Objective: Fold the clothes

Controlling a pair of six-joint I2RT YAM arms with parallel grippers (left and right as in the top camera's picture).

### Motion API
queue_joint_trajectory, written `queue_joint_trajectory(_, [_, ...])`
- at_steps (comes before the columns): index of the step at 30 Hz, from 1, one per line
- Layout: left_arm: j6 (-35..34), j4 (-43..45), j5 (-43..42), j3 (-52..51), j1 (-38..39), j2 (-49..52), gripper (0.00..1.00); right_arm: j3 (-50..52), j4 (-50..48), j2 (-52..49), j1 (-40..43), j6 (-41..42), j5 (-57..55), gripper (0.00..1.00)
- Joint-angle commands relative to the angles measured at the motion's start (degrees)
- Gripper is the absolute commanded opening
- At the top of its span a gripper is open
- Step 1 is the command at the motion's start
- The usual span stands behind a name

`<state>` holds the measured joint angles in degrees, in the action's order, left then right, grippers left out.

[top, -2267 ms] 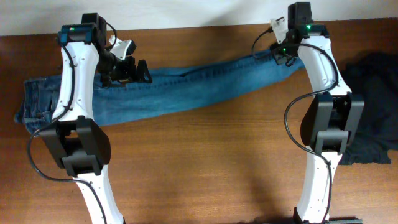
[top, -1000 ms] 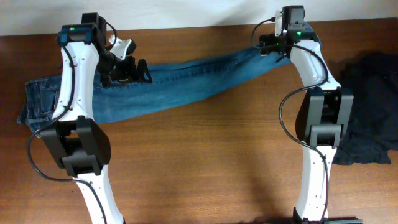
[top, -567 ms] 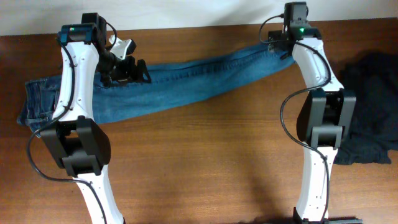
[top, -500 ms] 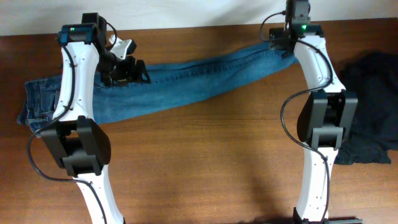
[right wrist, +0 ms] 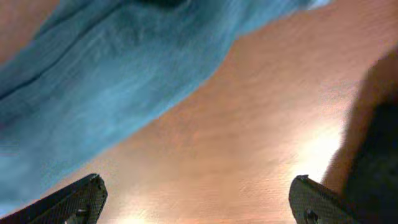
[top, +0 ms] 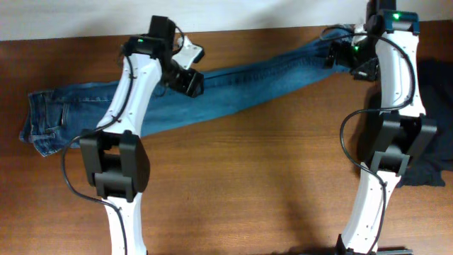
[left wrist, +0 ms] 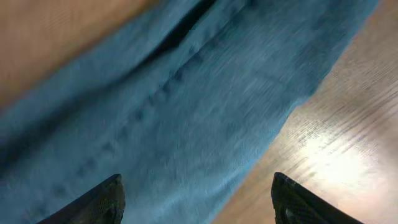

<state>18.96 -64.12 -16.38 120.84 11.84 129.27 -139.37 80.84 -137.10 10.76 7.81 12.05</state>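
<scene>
The clothes are a pair of blue jeans (top: 233,88) and a black garment (top: 435,106). The jeans lie stretched across the wooden table, waistband at the left, leg ends at the upper right. My left gripper (top: 190,78) hovers open over the upper legs. In the left wrist view denim (left wrist: 174,112) fills most of the frame, and nothing sits between the fingers of that gripper (left wrist: 196,205). My right gripper (top: 345,55) is open by the leg ends. In its wrist view this gripper (right wrist: 199,205) stands over bare wood, with denim (right wrist: 112,81) at the upper left.
The black garment (right wrist: 379,143) lies crumpled at the table's right edge, partly behind the right arm. The table's far edge (top: 248,30) runs just behind the jeans. Bare wood (top: 248,184) covers the near half of the table.
Both arms have swung to the right: the left gripper along the jeans' legs, the right one out past the leg ends. The left jaws have narrowed a little.
</scene>
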Motion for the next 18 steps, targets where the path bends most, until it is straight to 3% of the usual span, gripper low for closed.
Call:
queue_joint_trajectory(1, [11.74,4.26,5.42,-0.22,4.0,0.37,0.75,-1.09,2.75,1.75,0.92,0.66,9.29,0.99])
queue_joint_trajectory(3, [12.85,14.21,15.96,-0.22,8.15,0.37,0.75,-1.05,6.47,1.75,1.33,0.63,13.38,0.99])
queue_joint_trajectory(7, [16.63,25.86,18.73,-0.35,12.13,0.42,0.75,-1.05,12.41,1.75,1.33,0.63,16.44,0.99])
queue_joint_trajectory(18, [21.88,32.5,18.53,-0.48,13.88,7.76,0.76,-0.79,14.36,1.73,4.44,0.9,16.24,0.99])
